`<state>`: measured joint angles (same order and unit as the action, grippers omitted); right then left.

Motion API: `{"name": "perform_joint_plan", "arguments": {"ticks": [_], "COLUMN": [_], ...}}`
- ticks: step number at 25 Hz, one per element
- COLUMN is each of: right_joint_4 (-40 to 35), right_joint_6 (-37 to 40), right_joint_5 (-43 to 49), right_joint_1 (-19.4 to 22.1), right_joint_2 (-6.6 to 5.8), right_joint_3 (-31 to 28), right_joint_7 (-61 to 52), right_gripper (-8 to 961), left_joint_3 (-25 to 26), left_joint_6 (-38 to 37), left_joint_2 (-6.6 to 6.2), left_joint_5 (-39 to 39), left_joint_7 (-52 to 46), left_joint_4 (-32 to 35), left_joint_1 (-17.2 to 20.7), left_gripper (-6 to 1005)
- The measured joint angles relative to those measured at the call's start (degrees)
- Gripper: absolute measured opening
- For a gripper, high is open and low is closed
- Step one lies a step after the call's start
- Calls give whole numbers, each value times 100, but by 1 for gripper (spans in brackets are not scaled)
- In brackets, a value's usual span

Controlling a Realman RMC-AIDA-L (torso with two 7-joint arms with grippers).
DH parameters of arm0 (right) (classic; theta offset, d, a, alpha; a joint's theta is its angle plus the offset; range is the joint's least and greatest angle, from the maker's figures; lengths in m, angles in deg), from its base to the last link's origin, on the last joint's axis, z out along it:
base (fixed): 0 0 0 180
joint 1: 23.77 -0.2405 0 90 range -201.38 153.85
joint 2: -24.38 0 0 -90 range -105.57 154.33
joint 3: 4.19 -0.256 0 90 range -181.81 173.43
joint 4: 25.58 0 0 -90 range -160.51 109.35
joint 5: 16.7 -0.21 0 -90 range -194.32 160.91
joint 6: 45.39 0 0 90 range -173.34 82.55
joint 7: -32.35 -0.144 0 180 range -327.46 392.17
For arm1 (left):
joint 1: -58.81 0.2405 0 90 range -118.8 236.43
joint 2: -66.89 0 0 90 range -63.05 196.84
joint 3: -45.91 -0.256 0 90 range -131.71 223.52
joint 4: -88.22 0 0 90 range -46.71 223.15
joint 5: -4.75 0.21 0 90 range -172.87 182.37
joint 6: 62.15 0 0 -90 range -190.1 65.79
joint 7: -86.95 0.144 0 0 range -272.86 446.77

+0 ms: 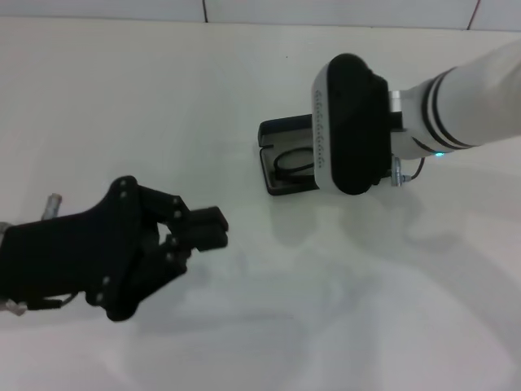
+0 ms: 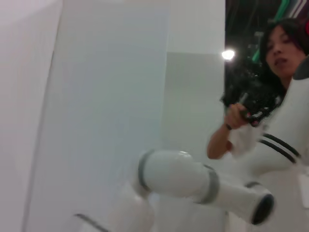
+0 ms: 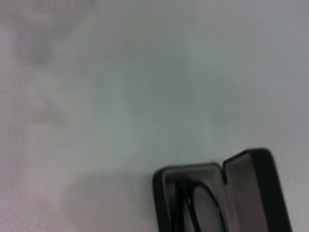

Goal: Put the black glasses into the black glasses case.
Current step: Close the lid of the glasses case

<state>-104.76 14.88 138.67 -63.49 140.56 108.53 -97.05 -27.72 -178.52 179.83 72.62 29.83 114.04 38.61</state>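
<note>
Glasses already lie inside the case: the black glasses [image 3: 198, 210] sit in the grey-lined tray of the black glasses case [image 1: 281, 155], which rests open on the white table [image 1: 122, 106] with its lid raised along the far side. The case's long axis runs across the robot's front, and the frames lie along it. The right gripper [image 1: 350, 122] hangs directly over the right end of the case, hiding that part of it in the head view — its fingers are not visible in any view, so I cannot tell how they stand. From the right wrist view the case shows at one edge, lid up, one oval lens plain against the lining. The left gripper [image 1: 203, 230] hovers high over the table well to the left and nearer the robot, its fingers drawn close together and holding nothing. The right arm is much the nearer, so any remaining move — probably closing the lid — would fall to it.
</note>
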Motion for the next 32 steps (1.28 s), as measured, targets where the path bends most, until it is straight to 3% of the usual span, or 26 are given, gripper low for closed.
{"name": "perform_joint_plan", "arguments": {"ticks": [3,7,10,14,17,18,19,23,25,29,32], "right_joint_4": [-556,-1337,-1787,-1836,-1525,-1327,-1069,21,840,1424,1823], "right_joint_6": [233,843,1337,1847,2426,2608,2866,3844,4360,4523,4699], "right_joint_5": [-408,-1514,-2740,-4018,-4731,-4873,-5032,-5203,-5215,-5241,-5259], "right_joint_1": [392,966,1464,2128,2586,2680,2759,2851,2891,2913,2917], "right_joint_2": [1,-12,-30,-19,-5,-3,-6,-41,-39,-30,-33], "right_joint_3": [-359,-1395,-2538,-4030,-5249,-5567,-5930,-6982,-7678,-8268,-8697], "right_joint_7": [-2,8,132,620,1184,1347,1569,2317,2738,2920,3148], "right_gripper": [242,242,241,240,239,239,239,242,243,246,248], "left_joint_3": [357,967,1305,1389,1402,1402,1411,1406,1388,1373,1375], "left_joint_6": [1,8,64,436,1116,1116,1723,2764,3302,4379,4760], "left_joint_2": [20,42,7,-113,-175,-175,-183,-112,-28,232,406], "left_joint_5": [-2,5,32,107,472,472,887,1696,2154,3318,3830], "left_joint_7": [-35,-133,-312,-686,-1201,-1201,-1622,-2173,-2348,-2760,-2856], "left_joint_4": [-27,-142,-105,47,273,273,517,747,748,761,757], "left_joint_1": [42,-14,-140,-534,-992,-992,-1315,-1790,-2082,-2556,-2759], "left_gripper": [79,80,80,80,80,80,80,108,125,158,183]}}
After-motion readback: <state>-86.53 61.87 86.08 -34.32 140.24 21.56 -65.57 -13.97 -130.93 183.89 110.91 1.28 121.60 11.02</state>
